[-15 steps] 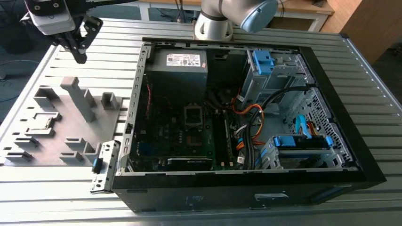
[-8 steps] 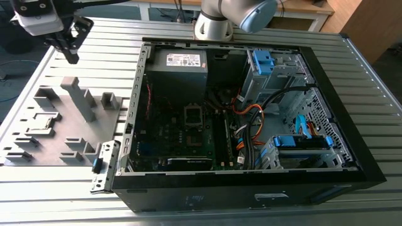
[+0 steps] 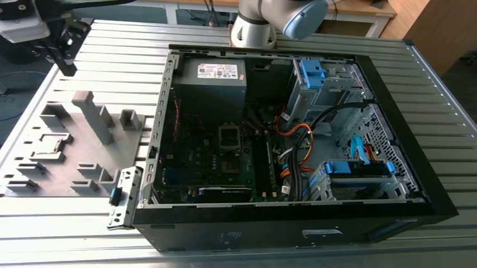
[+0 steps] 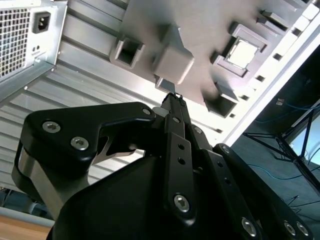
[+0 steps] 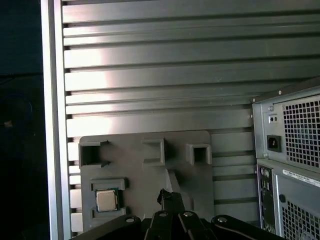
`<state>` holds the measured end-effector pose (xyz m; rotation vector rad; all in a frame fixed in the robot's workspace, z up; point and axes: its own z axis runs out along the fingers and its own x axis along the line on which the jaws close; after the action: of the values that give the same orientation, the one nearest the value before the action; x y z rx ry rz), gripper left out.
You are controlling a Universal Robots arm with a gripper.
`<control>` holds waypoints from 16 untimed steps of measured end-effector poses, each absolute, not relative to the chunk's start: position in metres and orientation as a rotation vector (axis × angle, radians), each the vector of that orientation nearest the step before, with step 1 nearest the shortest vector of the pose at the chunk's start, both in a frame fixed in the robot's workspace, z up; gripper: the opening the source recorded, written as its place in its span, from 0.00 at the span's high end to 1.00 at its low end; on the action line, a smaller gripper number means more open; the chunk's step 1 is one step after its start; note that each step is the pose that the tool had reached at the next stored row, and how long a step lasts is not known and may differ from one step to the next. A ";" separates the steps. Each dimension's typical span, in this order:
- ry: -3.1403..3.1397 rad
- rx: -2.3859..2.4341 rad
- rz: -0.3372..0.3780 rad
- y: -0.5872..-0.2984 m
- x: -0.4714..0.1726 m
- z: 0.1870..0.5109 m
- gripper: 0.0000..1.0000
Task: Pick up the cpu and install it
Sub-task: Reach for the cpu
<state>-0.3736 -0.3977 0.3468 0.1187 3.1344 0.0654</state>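
The small square silver-topped cpu chip lies in a pocket of the grey moulded plastic tray. The black gripper hangs apart from it, fingers together and empty.

Glare streaks ribbed table; cpu top washed out; case interior dim.

The cpu has a shiny metal top; the tray is matt plastic.
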 end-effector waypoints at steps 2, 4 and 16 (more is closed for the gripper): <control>3.134 0.119 0.065 -0.398 -0.381 0.346 0.89; 3.135 0.119 0.065 -0.397 -0.388 0.345 0.89; 3.134 0.119 0.064 -0.396 -0.420 0.336 0.89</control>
<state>-0.4196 -0.3963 0.3362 0.1185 3.1341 0.0644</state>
